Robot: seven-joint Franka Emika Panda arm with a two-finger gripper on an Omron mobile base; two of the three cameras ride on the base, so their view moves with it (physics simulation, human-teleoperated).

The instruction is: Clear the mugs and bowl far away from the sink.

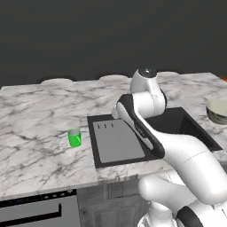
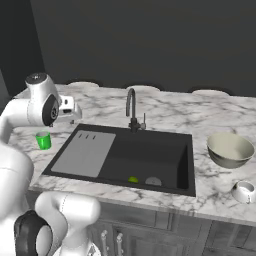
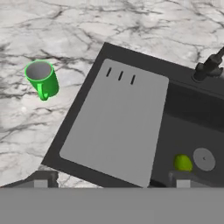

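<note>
A bright green mug (image 3: 42, 79) (image 1: 74, 138) (image 2: 43, 140) stands upright on the marble counter, just left of the sink (image 2: 150, 150) (image 1: 186, 124). The sink's grey drainboard panel (image 3: 116, 127) (image 1: 116, 142) lies between that mug and the black basin. My gripper (image 3: 111, 183) hovers high over the drainboard's near edge. It is open, fingertips (image 3: 41, 182) wide apart with nothing between them. The cream bowl (image 2: 229, 149) (image 1: 218, 111) sits on the counter right of the sink. A whitish mug (image 2: 244, 191) stands in front of the bowl near the counter edge.
A thin dark faucet (image 2: 131, 111) (image 3: 208, 68) rises behind the basin. A small yellow-green object (image 3: 183, 162) (image 2: 133, 179) lies in the basin beside the drain (image 3: 204, 159). My arm (image 1: 150, 128) crosses over the sink. A dark wall backs the counter (image 1: 40, 111).
</note>
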